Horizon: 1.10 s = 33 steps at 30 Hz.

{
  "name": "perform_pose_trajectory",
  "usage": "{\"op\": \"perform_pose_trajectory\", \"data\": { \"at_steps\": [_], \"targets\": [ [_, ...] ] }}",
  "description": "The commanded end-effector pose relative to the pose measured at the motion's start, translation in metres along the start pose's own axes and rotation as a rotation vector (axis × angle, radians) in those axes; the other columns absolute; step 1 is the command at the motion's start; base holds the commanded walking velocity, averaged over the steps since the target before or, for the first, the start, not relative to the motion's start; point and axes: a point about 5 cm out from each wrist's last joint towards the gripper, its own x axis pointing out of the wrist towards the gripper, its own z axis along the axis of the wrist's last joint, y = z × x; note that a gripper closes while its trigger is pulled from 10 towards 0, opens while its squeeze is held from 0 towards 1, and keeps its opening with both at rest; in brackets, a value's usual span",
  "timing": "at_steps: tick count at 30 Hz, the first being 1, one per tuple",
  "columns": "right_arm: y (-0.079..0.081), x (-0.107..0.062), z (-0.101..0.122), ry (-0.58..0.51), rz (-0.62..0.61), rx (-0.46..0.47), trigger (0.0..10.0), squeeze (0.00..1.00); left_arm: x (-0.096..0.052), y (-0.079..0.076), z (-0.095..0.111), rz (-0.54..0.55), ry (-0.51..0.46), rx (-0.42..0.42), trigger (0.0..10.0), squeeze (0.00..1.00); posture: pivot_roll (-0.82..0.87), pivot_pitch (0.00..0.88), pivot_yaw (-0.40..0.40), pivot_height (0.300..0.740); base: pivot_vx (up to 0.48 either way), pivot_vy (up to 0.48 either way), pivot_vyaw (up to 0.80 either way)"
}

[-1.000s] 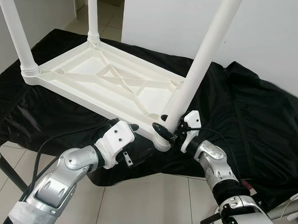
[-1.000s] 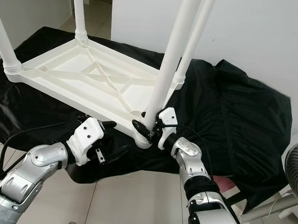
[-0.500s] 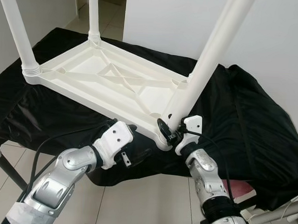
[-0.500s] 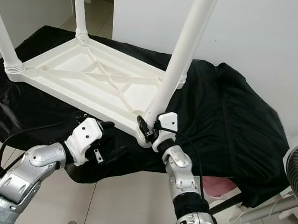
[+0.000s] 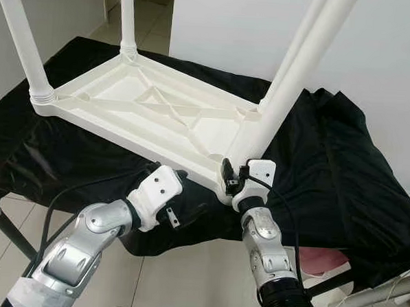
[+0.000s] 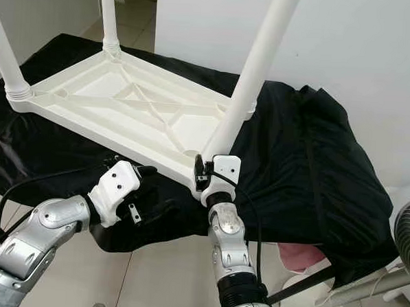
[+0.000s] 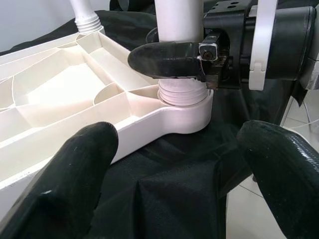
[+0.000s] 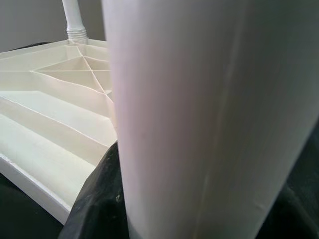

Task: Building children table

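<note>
On a black cloth (image 5: 342,161), the white plastic table (image 5: 145,112) lies upside down, ribbed underside showing, smooth round legs up. Right pincer (image 5: 229,174) clamps the near leg (image 5: 291,82); left pincer (image 7: 174,169) is apart beside it.

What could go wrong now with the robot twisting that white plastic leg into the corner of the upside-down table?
The long white plastic leg leans while the right gripper clamps it low, just above its threaded base, so it may cross-thread or lever out. The upside-down white table top lies on loose black cloth, and the open left gripper is not touching it, so the top could slide or turn.
</note>
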Motion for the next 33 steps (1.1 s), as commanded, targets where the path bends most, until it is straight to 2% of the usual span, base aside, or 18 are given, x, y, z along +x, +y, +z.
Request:
{"op": "perform_pose_trajectory", "data": {
  "at_steps": [1, 22, 23, 24, 25, 33],
  "targets": [
    [0.0004, -0.0011, 0.0062, -0.026, 0.004, 0.003, 10.0, 0.00, 0.0010, 0.0003, 0.0011, 0.007, 0.005, 0.009, 10.0, 0.00, 0.17, 0.014, -0.149, 0.740, 0.000, 0.000, 0.00],
    [-0.0009, -0.0058, 0.0093, -0.015, -0.033, -0.026, 10.0, 0.00, -0.0013, -0.0008, 0.0002, 0.014, 0.011, 0.001, 10.0, 0.00, 0.18, 0.028, -0.154, 0.740, 0.000, 0.000, 0.00],
    [-0.0008, -0.0061, 0.0096, -0.014, -0.031, -0.023, 10.0, 0.23, -0.0015, -0.0008, 0.0003, 0.014, 0.012, 0.002, 10.0, 0.00, 0.18, 0.028, -0.154, 0.740, 0.000, 0.000, 0.00],
    [-0.0008, -0.0061, 0.0096, -0.014, -0.031, -0.023, 10.0, 0.23, -0.0015, -0.0008, 0.0003, 0.014, 0.012, 0.002, 10.0, 0.00, 0.18, 0.028, -0.154, 0.740, 0.000, 0.000, 0.00],
    [-0.0008, -0.0062, 0.0098, -0.014, -0.030, -0.021, 10.0, 1.00, -0.0017, -0.0009, 0.0003, 0.013, 0.012, 0.002, 10.0, 0.00, 0.18, 0.028, -0.154, 0.740, 0.000, 0.000, 0.00],
    [-0.0012, -0.0066, 0.0154, -0.043, -0.012, -0.011, 10.0, 1.00, -0.0016, -0.0008, 0.0004, 0.013, 0.012, 0.001, 10.0, 0.00, 0.18, 0.031, -0.154, 0.740, 0.000, 0.000, 0.00]
  ]
}}
